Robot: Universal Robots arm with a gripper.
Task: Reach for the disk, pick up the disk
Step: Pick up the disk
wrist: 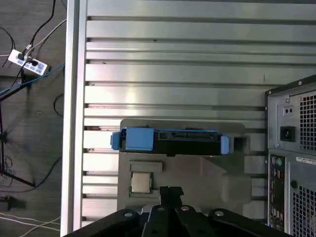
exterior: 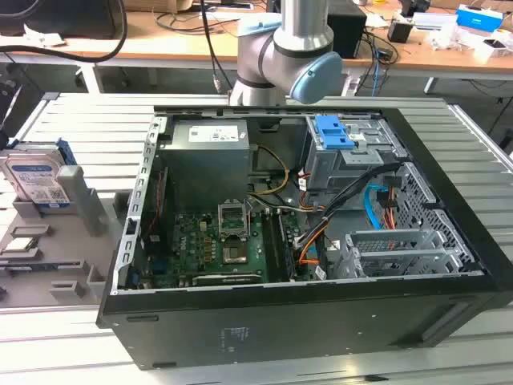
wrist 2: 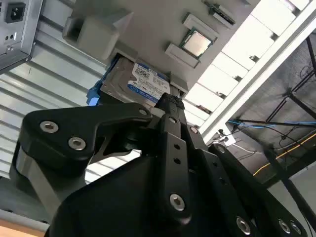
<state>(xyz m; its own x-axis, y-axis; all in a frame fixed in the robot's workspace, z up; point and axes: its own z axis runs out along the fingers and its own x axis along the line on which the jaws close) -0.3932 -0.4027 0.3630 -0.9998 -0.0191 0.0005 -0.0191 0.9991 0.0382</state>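
Ribbed metal tabletop point(exterior: 80, 112) carrying an open computer case point(exterior: 321, 321) at the centre of the exterior view, with the arm point(exterior: 292, 48) rising behind it at upper centre. A grey moulded holder point(exterior: 68, 249) lies at the exterior view's left edge. The disk point(exterior: 32, 172) stands on edge in one of its slots, label outward, well apart from the case. In the first wrist view the gripper point(wrist: 171, 191) points toward the disk, apart from it, and the fingers appear pressed together on nothing.

Probable faults:
- Fingers left closed would strike the disk's upper edge instead of straddling it.
- The raised grey block point(exterior: 74, 188) just beside the disk could foul one finger.
- A skewed pull could bind the blue rails point(wrist: 136, 139) in the slot and drag the holder along.
- A low approach could disturb the small chip point(wrist: 140, 182) seated in the holder near the disk.
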